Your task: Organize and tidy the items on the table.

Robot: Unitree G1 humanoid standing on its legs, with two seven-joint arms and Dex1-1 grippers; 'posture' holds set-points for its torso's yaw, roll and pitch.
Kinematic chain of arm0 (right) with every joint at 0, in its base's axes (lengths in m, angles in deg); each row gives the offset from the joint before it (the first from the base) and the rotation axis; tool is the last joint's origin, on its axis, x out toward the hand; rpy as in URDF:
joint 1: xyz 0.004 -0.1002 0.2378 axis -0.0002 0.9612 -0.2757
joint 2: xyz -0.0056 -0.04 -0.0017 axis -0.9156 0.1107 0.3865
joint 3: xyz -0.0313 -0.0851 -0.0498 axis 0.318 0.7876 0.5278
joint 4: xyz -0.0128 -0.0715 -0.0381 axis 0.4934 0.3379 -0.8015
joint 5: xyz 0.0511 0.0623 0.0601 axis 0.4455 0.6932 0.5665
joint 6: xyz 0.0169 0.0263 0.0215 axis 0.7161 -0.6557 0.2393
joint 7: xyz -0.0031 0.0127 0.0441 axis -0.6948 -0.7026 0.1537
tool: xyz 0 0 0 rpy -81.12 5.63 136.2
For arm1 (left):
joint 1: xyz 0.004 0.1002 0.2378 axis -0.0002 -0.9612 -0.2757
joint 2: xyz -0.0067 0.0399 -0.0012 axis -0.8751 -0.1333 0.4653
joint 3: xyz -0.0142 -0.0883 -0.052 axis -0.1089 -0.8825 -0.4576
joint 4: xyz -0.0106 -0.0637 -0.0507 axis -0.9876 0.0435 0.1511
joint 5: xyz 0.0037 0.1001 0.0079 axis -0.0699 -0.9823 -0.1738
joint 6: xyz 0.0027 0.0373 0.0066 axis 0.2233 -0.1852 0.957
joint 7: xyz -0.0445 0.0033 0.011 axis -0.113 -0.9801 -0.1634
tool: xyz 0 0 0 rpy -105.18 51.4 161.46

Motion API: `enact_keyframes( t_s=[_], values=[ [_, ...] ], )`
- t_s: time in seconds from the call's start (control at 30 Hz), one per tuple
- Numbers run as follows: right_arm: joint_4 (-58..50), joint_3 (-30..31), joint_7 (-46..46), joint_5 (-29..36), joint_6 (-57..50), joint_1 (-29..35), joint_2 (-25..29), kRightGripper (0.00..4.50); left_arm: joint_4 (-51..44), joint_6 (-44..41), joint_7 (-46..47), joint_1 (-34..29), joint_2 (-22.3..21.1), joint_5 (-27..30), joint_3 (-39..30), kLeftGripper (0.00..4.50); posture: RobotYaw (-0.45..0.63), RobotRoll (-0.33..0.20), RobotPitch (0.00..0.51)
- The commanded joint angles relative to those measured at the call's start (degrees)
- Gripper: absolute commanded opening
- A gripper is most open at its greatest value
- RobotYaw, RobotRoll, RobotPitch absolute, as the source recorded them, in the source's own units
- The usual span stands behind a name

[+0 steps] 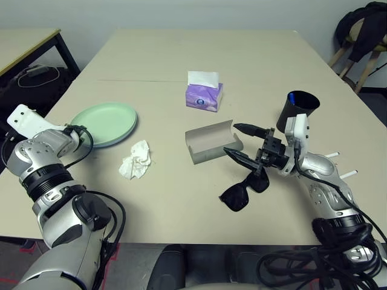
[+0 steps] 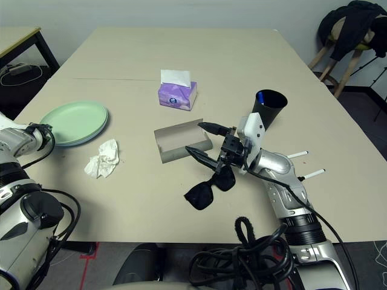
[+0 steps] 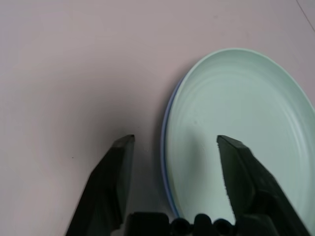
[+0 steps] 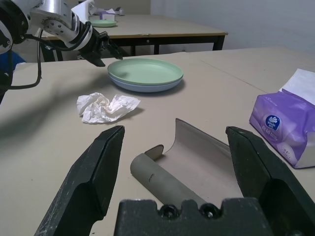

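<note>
A mint green plate (image 1: 106, 122) lies stacked on a pale blue plate (image 3: 166, 147) at the table's left side. My left gripper (image 3: 176, 141) stands open just off their near-left rim, nothing between its fingers. A crumpled white tissue (image 1: 136, 160) lies to the right of the plates. Mid-table, the grey glasses case (image 1: 211, 142) lies open. My right gripper (image 1: 231, 138) is open at the case's right end, just above the black sunglasses (image 1: 245, 188), which lie on the table. The black cup (image 1: 297, 110) stands behind it with the blue pen (image 1: 292, 96) inside.
A purple tissue box (image 1: 204, 93) stands behind the case. A black-legged side table (image 1: 36, 45) with a dark bag under it is at the far left. A wooden chair (image 1: 363, 42) with dark clothing stands beyond the table's far right corner.
</note>
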State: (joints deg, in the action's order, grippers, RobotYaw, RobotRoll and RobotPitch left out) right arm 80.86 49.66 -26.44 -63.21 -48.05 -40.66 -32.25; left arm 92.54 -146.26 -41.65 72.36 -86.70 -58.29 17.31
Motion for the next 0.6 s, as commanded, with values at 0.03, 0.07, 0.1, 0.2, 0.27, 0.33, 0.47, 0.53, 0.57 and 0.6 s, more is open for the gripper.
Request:
enact_keyframes(
  t_s=[0.03, 0.07, 0.1, 0.2, 0.27, 0.33, 0.47, 0.53, 0.57, 0.6],
  values=[
    [-0.3, -0.3, 0.1, 0.1, 0.4, 0.6, 0.1, 4.5, -4.2, -0.1, -2.7, -1.6, 0.0, 0.8, 2.4, 4.47, 0.1, 0.0, 0.054],
    [-0.1, -0.3, 0.1, 0.1, 0.5, 0.5, 0.1, 4.5, -5.5, 0.0, -4.4, -1.8, 0.0, 1.5, 3.1, 4.47, 0.1, 0.0, 0.054],
    [0.1, -0.3, 0.2, 0.1, 0.6, 0.5, 0.0, 4.5, -7.7, 2.4, -9.4, -3.8, -1.6, 0.5, 7.6, 4.47, 0.1, 0.0, 0.054],
    [0.7, -0.3, 0.4, -0.1, 1.0, 0.3, 0.0, 4.5, -13.0, 6.5, -25.6, -9.0, -5.6, 1.8, 17.3, 4.47, 0.11, 0.0, 0.056],
    [1.0, -0.4, 0.5, -0.1, 1.2, 0.1, 0.1, 4.5, -14.3, 10.2, -31.7, -10.8, -6.6, 2.2, 19.6, 4.47, 0.11, 0.0, 0.056],
    [1.5, -0.5, 0.5, -0.1, 1.4, -0.2, 0.1, 4.5, -15.6, 18.1, -39.9, -14.6, -9.2, -0.9, 24.7, 4.47, 0.11, 0.0, 0.06],
    [1.9, -0.6, 0.6, -0.1, 1.5, -0.6, 0.3, 4.5, -14.7, 24.7, -54.9, -20.4, -14.6, -1.7, 31.1, 4.47, 0.11, 0.0, 0.065],
    [1.9, -0.5, 0.7, -0.1, 1.5, -0.6, 0.5, 4.5, -15.0, 25.5, -60.7, -22.6, -16.6, -1.3, 33.4, 4.47, 0.11, 0.0, 0.067],
    [1.8, -0.5, 0.7, -0.1, 1.4, -0.6, 0.6, 4.5, -15.1, 25.9, -63.2, -23.4, -17.5, -1.5, 34.5, 4.47, 0.11, 0.0, 0.069],
    [1.7, -0.5, 0.7, -0.1, 1.3, -0.6, 0.7, 4.5, -14.8, 26.2, -65.0, -23.9, -18.0, -1.5, 35.2, 4.47, 0.11, 0.0, 0.069]
  ],
)
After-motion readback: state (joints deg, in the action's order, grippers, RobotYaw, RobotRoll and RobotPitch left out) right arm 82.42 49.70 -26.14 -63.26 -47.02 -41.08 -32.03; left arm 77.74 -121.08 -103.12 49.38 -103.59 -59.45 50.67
